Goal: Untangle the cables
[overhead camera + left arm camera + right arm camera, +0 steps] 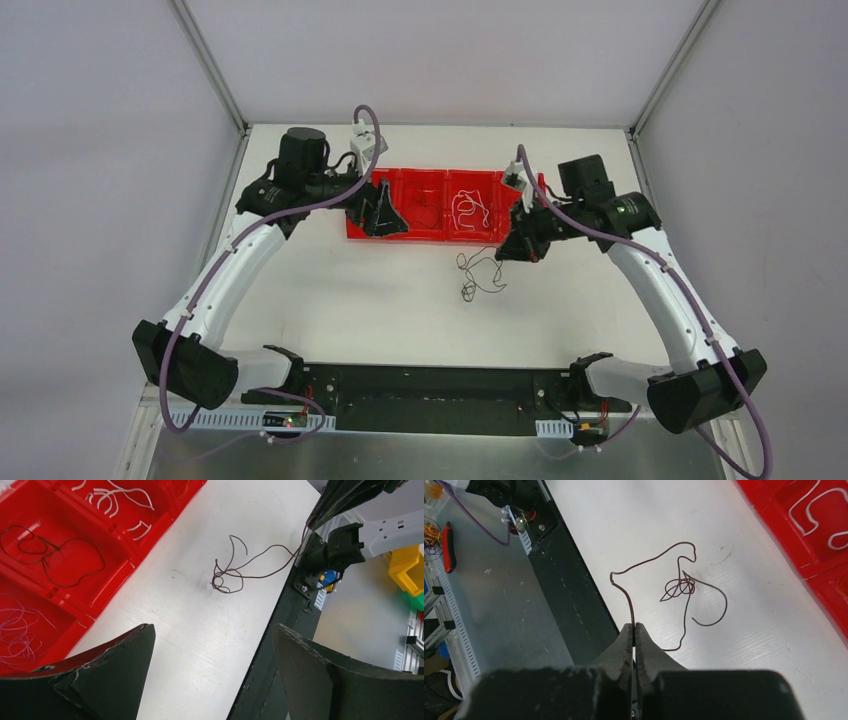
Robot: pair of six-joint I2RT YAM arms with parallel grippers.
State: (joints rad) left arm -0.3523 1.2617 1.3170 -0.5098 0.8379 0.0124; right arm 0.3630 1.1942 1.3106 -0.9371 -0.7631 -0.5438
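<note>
A small tangle of dark reddish-brown cable (478,276) lies on the white table just in front of the red tray (420,237). My right gripper (516,246) is shut on it partway along, and two strands rise from the knot (679,587) to the shut fingertips (634,625). The tangle also shows in the left wrist view (227,577). My left gripper (383,215) is open and empty (212,630) above the tray's left part. In the tray lie white cables (470,210), a dark cable (50,555) and thin pale cables (20,630), each in its own compartment.
The red tray (125,562) (824,575) stands at the back middle of the table, its right end beside my right gripper. A black base plate (430,385) runs along the near edge. Off the table are a yellow bin (405,565) and a red-handled tool (449,547).
</note>
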